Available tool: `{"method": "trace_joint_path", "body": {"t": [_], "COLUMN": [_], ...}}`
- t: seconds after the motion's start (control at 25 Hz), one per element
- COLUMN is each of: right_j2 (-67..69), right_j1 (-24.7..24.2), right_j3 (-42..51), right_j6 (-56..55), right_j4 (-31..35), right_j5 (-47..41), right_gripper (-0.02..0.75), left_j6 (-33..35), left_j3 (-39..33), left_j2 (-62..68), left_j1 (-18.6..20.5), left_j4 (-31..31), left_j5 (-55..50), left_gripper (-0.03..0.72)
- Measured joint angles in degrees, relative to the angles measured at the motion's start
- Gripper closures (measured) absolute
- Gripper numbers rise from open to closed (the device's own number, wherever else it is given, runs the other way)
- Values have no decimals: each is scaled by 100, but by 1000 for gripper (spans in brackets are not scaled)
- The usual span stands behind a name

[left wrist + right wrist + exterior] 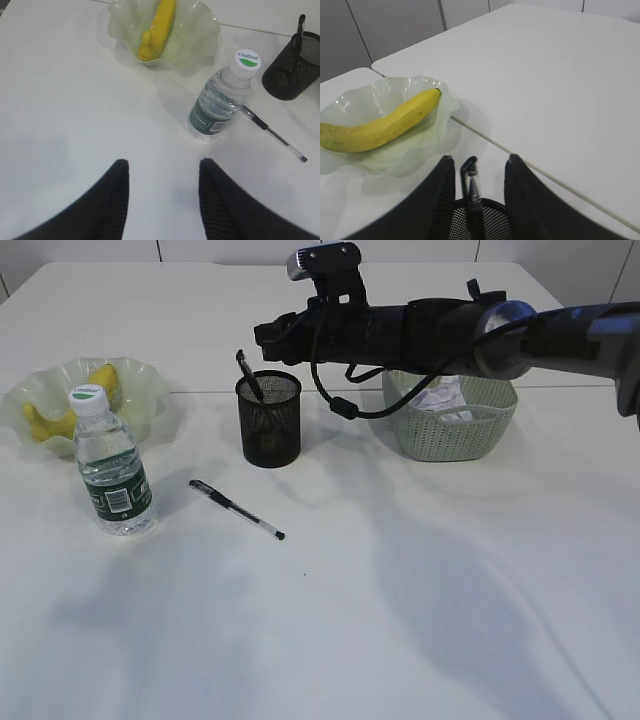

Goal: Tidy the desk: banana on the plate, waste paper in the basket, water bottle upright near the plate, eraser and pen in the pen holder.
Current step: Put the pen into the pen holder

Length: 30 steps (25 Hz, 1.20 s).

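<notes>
Now right gripper (476,167) parted above pen holder (269,418), loose pen (237,509) nearby

Banana (60,415) in plate (150,385) at left; bottle (112,465) before it; holder (268,418) center; basket (455,420) right.

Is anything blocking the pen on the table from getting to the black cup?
Nothing visible. The loose pen lies on bare table in front of the pen holder, with open space between. The water bottle stands off to its left.

Matte black right arm (420,335), silver joint collar (505,325), looping black cable (335,390), grey-topped wrist camera (322,262); ribbed black fingers (117,200).
</notes>
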<state>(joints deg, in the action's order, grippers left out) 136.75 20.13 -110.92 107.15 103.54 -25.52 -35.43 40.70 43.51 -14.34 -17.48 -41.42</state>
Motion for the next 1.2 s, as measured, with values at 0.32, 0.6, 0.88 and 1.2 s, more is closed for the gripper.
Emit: {"method": "trace_joint_path", "body": {"t": [0.32,0.6,0.88,1.2], "right_j2": [-376,-838,-1390,-1648], "right_j1": [0,0,0,15], "right_j3": [0,-4,-4,-4], "right_j6": [-283,-2545,-5967,-8261], "right_j4": [0,-2194,-5630,-7483], "right_j5": [146,57,-991,-2749], "right_gripper": [475,475,475,475], "left_j6": [0,0,0,0], "left_j3": [0,0,0,0], "left_j2": [0,0,0,0], "left_j1": [0,0,0,0], "left_j4": [0,0,0,0], "left_j5": [0,0,0,-121], "left_gripper": [361,362,363,370]}}
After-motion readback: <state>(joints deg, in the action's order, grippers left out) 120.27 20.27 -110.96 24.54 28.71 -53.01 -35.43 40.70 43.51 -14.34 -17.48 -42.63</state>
